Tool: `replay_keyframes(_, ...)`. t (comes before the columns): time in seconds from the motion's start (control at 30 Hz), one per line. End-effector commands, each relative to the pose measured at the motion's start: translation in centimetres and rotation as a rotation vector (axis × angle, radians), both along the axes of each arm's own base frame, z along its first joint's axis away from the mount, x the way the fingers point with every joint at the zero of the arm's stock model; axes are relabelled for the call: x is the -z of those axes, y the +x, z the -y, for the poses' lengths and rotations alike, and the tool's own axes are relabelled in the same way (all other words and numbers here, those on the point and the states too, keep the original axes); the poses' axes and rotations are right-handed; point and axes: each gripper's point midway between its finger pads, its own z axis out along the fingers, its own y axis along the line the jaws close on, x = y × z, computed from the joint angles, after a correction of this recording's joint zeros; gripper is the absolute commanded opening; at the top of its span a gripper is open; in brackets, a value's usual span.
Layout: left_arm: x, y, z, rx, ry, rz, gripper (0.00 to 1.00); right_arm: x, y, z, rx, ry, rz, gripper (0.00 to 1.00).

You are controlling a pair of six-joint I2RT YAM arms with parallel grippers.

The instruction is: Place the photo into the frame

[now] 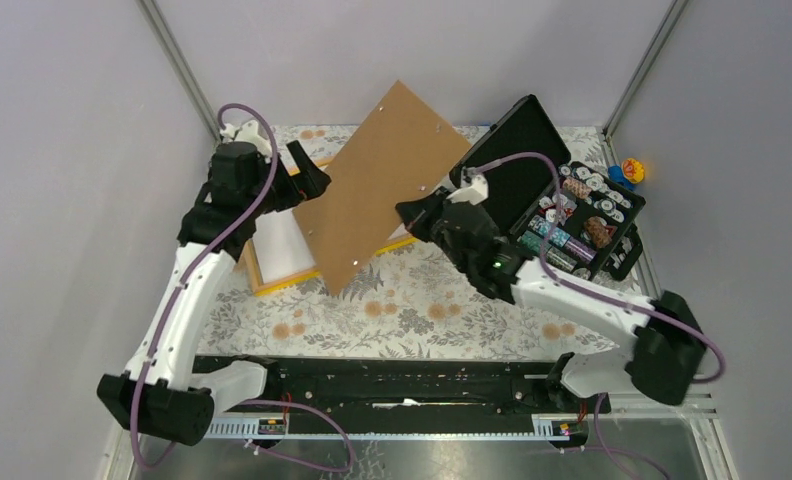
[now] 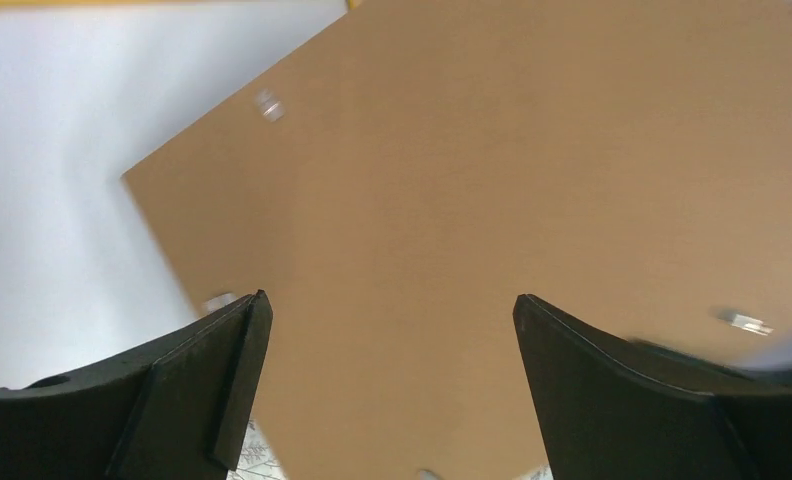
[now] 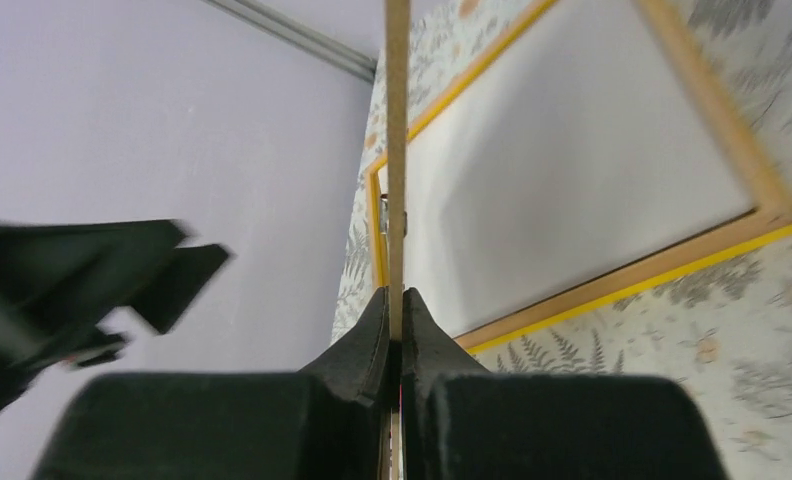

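the right claw [image 3: 395,305] was shut tight on the thin edge of the brown backing board [image 1: 387,180], and it held the board tilted up above the desk, with the low corner near the middle of the desk and the high corner toward the far edge. i judge the board was lifted like this to uncover the frame [image 1: 280,286], so that the opening could be reached.

the frame lay flat near the left edge of the desk, in the far half, partly under the raised board. inside it was a plain white sheet [image 1: 284,245]. this could be the photo lying face down, but no printed side was visible in any view, so i cannot tell where the photo was.

the left claw [image 2: 390,305] was wide open and held nothing. it hung over the far left part of the frame, facing the board, the two fingers apart on both sides of the view. perhaps it waited to take the board or to reach the white sheet.

a black case [image 1: 517,165] stood open near the far right corner, full of small round coloured pieces, and a small toy [image 1: 630,171] sat beside it at that corner. no brand, label or writing could be read; the marks on the pieces were too small.
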Motion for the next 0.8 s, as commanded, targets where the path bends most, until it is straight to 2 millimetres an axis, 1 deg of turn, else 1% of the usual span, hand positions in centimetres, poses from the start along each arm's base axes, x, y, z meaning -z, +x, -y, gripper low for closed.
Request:
replay_keyframes(0.0, -5.2, -1.6, -1.7, -0.025, 0.091, 0.135, 0.99, -3.9, 2.6, -4.4, 0.012, 0.374, -0.014, 0.0)
replay_keyframes(0.07, -7.2, -2.2, -2.4, -0.051, 0.111, 0.178, 0.99, -3.1, 3.8, -5.6, 0.037, 0.428, -0.044, 0.0)
replay_keyframes(0.23, -9.4, -3.3, -2.9, -0.046, 0.136, 0.198, 0.99, -1.6, 6.0, -8.6, 0.071, 0.513, -0.077, 0.0)
replay_keyframes(0.3, -10.4, -4.0, -3.5, -0.078, 0.161, 0.219, 0.99, -1.2, 6.6, -9.7, 0.084, 0.539, -0.08, 0.0)
replay_keyframes(0.37, -11.6, -4.9, -3.5, -0.088, 0.158, 0.253, 0.99, -1.2, 7.0, -10.6, 0.11, 0.567, -0.079, 0.0)
replay_keyframes(0.5, -12.4, -6.1, -2.9, -0.055, 0.139, 0.276, 0.99, 0.2, 8.1, -12.2, 0.134, 0.633, -0.108, 0.0)
replay_keyframes(0.6, -12.7, -6.7, -2.9, -0.056, 0.141, 0.288, 0.99, 1.3, 8.9, -13.1, 0.151, 0.677, -0.132, 0.0)
replay_keyframes(0.77, -14.0, -7.7, -3.1, -0.055, 0.156, 0.318, 0.99, 3.2, 9.6, -13.7, 0.169, 0.715, -0.157, 0.0)
